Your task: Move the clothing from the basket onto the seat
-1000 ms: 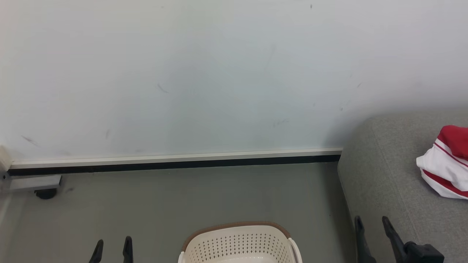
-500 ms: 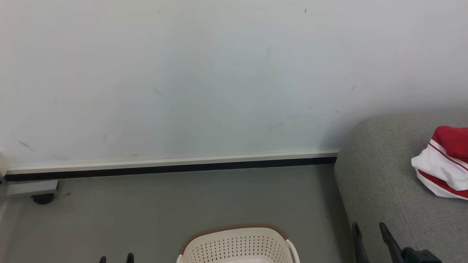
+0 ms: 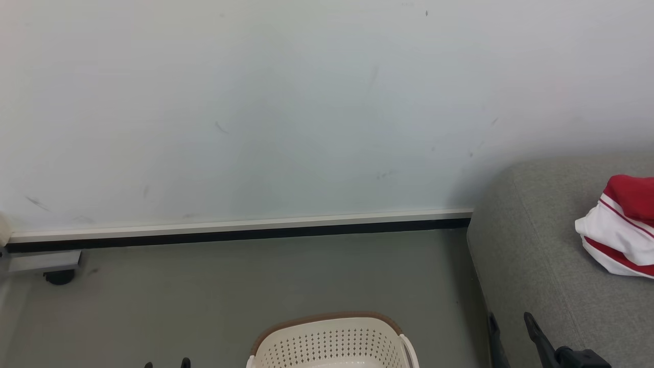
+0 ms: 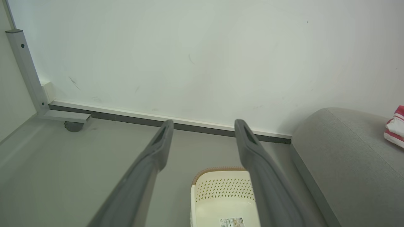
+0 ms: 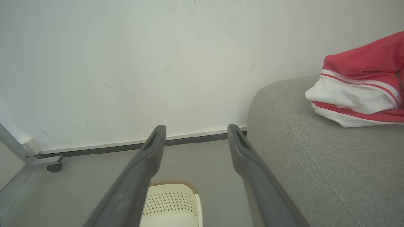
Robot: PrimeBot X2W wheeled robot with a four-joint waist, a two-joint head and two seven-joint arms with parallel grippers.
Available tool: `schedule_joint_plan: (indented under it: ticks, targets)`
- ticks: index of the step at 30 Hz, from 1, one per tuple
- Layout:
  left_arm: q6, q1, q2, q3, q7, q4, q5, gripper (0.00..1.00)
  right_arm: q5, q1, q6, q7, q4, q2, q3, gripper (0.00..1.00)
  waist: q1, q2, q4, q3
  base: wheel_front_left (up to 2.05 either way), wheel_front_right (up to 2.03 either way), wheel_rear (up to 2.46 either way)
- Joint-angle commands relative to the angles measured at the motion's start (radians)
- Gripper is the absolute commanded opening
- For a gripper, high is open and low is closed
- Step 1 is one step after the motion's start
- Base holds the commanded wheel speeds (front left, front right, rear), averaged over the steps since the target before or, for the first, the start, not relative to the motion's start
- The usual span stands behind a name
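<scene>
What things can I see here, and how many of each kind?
Grey sofa: 1
Laundry basket: 1
Red-and-white clothing heap: 1
Grippers: 2, left gripper and right gripper
Caster wheel: 1
Total: 6

Pretty plain hardware tbh. The left gripper [image 4: 203, 123] is two long matte dark grey fingers [image 4: 265, 179], flat-sided and narrowing toward rounded tips. Each has a small sunken slot just behind the tip. One finger has a paler grey strip running along its inner edge. The right gripper [image 5: 195, 127] looks like the exact same part: same slots, same charcoal finish. In the head view its fingers read almost black and join a chunky black block [image 3: 582, 356] at the base.
</scene>
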Motion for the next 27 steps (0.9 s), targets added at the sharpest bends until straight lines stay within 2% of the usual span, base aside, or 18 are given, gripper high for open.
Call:
schedule_joint_plan:
  ticks: [1,11,12,17,27]
  targets:
    - [-0.008,-0.004,-0.003,0.007,-0.002,0.006,0.01,1.0,-0.001,0.009,0.0,-0.001,-0.003,0.002,0.001,1.0,0.0,0.0,0.0,0.002,0.0,0.0,0.0]
    - [-0.022,-0.005,-0.016,0.024,-0.002,0.02,0.033,1.0,0.007,0.013,0.0,-0.002,-0.004,0.002,0.005,1.0,0.0,0.0,-0.004,0.003,0.0,0.0,0.0]
    - [-0.018,-0.002,-0.017,0.021,0.0,0.017,0.025,0.0,0.003,0.0,0.0,0.0,-0.001,0.0,0.003,0.0,0.0,0.0,-0.004,0.003,0.0,0.0,0.0]
    - [-0.017,0.008,-0.026,0.019,0.009,0.06,0.015,0.0,0.007,0.019,0.0,0.001,0.04,0.0,0.003,0.0,0.0,0.0,-0.004,0.003,0.0,0.0,0.0]
    - [-0.032,-0.038,-0.028,0.029,0.06,0.086,-0.17,0.0,0.23,-0.002,0.0,0.021,0.044,-0.018,-0.018,0.0,0.0,0.0,-0.008,0.011,0.0,0.0,0.0]
